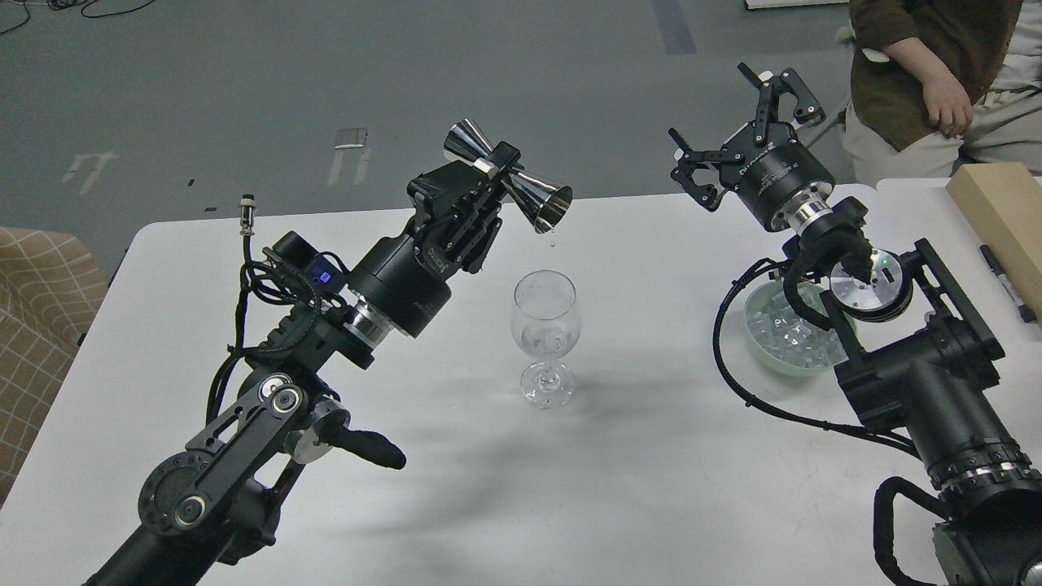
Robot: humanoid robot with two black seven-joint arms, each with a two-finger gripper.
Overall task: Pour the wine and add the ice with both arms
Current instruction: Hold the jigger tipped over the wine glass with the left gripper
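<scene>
A clear stemmed wine glass (545,334) stands upright at the middle of the white table (619,488), with a little clear liquid in its bowl. My left gripper (492,175) is shut on a shiny steel double-cone jigger (511,176), held tilted above and just behind the glass, its mouth facing down to the right. A drop hangs under its rim. My right gripper (737,122) is open and empty, raised above the table's far right. Clear ice cubes (785,335) fill a pale green bowl (765,358), partly hidden behind my right arm.
A person in a brown top (936,73) sits at the far right. A tan wooden box (1005,220) and a black pen (1008,282) lie on the adjoining table at right. A checked cushion (37,325) is at the left edge.
</scene>
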